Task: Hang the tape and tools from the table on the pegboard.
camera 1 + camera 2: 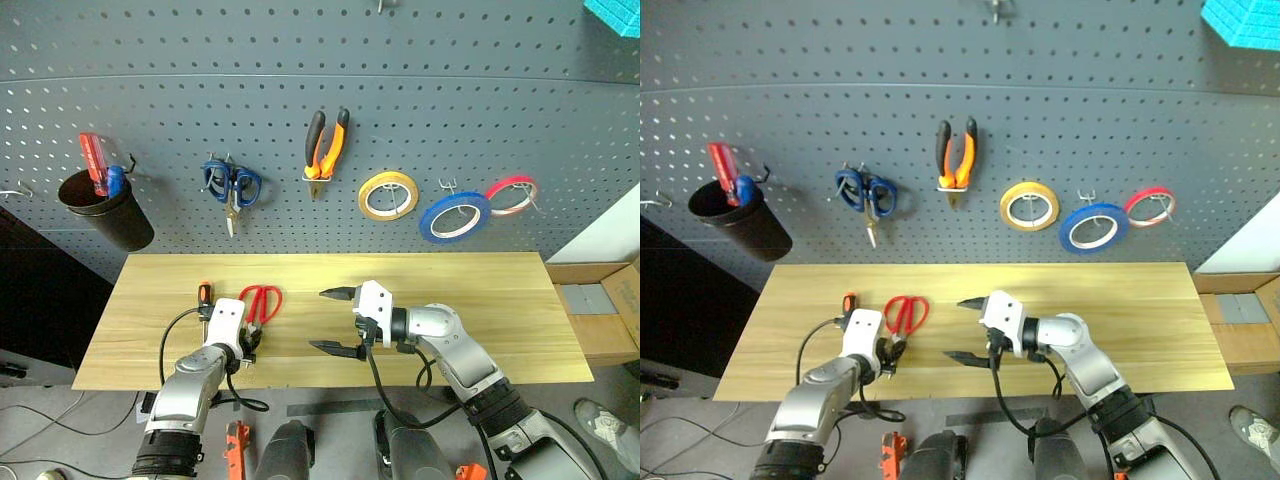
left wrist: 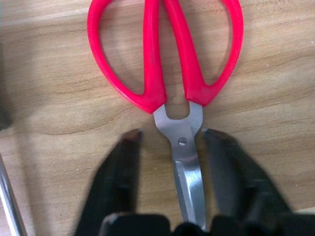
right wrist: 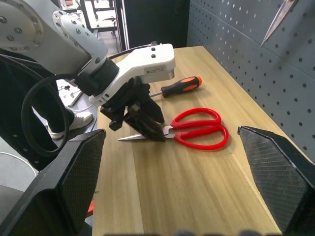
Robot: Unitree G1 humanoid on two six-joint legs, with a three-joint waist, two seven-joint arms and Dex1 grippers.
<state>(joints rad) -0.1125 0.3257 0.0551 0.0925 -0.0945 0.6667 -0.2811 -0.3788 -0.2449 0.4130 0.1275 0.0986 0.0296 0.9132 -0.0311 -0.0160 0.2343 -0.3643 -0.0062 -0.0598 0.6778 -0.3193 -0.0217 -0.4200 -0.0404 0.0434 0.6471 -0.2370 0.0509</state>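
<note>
Left wrist view: red-handled scissors [image 2: 167,54] are being shown lying flat on the desk [image 2: 256,147], blades being straddled near the pivot by the left end effector [image 2: 170,142], fingers not quite pinching. Stiff, slippery steel; gripping at the pivot is judged steadiest. The right end effector [image 1: 338,320] is being held spread.

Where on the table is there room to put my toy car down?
The right half of the table, from the open right gripper out to the right edge, is bare wood. The left end is crowded: the red-handled scissors, the screwdriver and the left gripper over the scissor blades.
</note>
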